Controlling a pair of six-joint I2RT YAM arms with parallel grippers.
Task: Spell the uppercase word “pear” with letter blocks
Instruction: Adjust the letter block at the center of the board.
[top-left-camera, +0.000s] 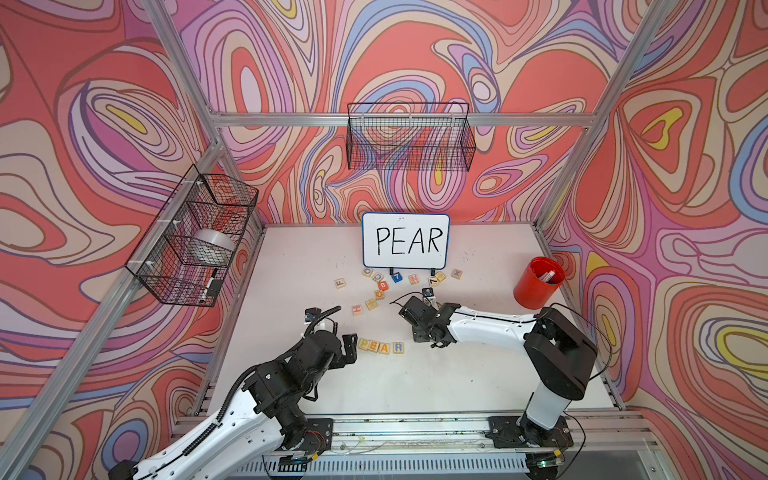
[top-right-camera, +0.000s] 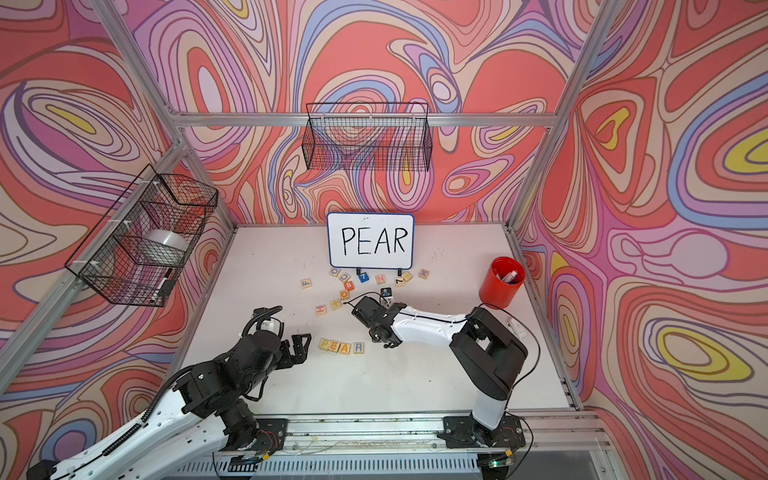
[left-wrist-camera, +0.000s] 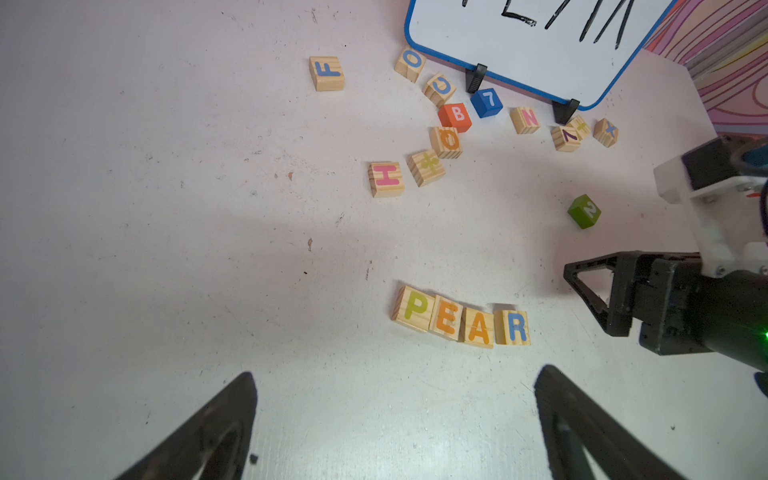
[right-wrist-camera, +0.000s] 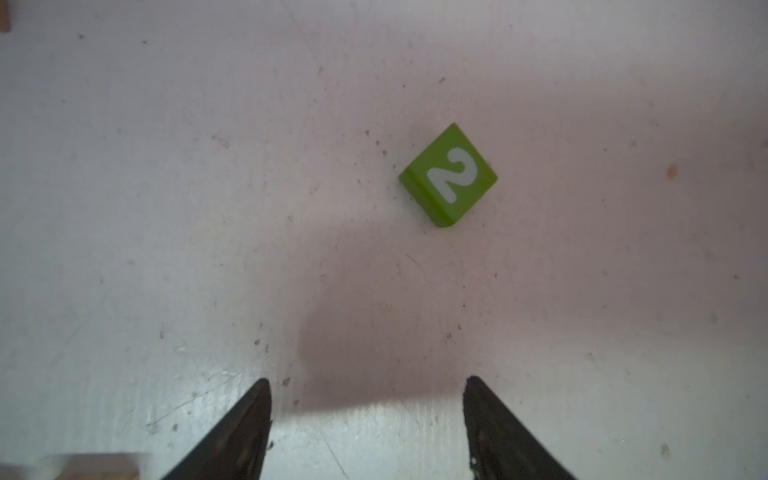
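Note:
Four pale-wood letter blocks lie side by side on the white table and read P (left-wrist-camera: 415, 307), E (left-wrist-camera: 448, 318), A (left-wrist-camera: 478, 328), R (left-wrist-camera: 515, 328). Both top views show this row (top-left-camera: 381, 346) (top-right-camera: 341, 346). My left gripper (top-left-camera: 350, 348) (left-wrist-camera: 399, 372) stands open just left of the P, with bare table between its fingers. My right gripper (right-wrist-camera: 368, 379) (top-left-camera: 422, 337) hovers open a little to the right of the R and holds nothing. Its black finger (left-wrist-camera: 590, 286) shows in the left wrist view.
A green "2" cube (right-wrist-camera: 449, 176) (left-wrist-camera: 584, 211) lies ahead of the right gripper. Several loose blocks, among them a blue "7" (top-left-camera: 397, 276) and an orange B (left-wrist-camera: 455, 116), lie before the white "PEAR" board (top-left-camera: 405, 241). A red cup (top-left-camera: 538, 282) stands at the right.

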